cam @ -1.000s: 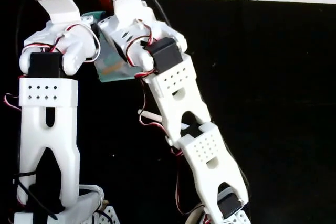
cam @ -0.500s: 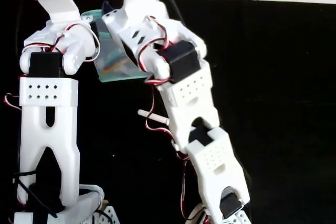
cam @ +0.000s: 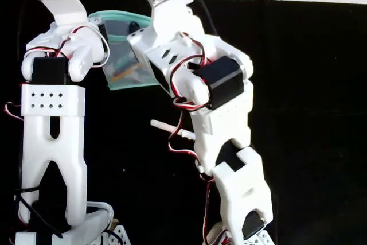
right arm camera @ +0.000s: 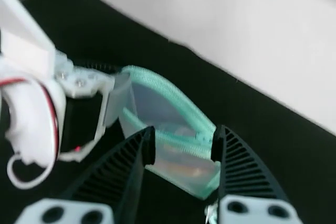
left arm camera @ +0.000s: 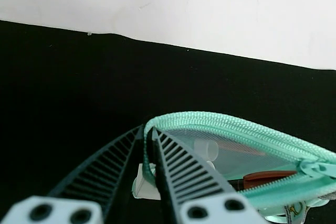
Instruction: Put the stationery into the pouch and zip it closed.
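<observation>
The mint-edged clear pouch point(cam: 123, 61) is held up at the back of the black table. My left gripper point(left arm camera: 149, 142) is shut on one end of its zip edge. In the left wrist view the pouch point(left arm camera: 241, 135) gapes open, with a red-brown item point(left arm camera: 268, 176) and other stationery inside. My right gripper point(right arm camera: 181, 142) is open, its fingers standing either side of the pouch's point(right arm camera: 168, 124) zip edge near the far end. In the high view the right arm's wrist covers the pouch's right side. A thin white stick-like item point(cam: 170, 129) lies on the table below the pouch.
The black table cloth point(cam: 309, 84) stretches out to the right of the arms. A white wall point(left arm camera: 210, 9) runs along the back edge of the table. The left arm's white body point(right arm camera: 31, 103) stands close beside the pouch.
The right arm has swung to the right, uncovering more of the pouch and its mint zip edge. The left arm and the pouch have stayed in place.
</observation>
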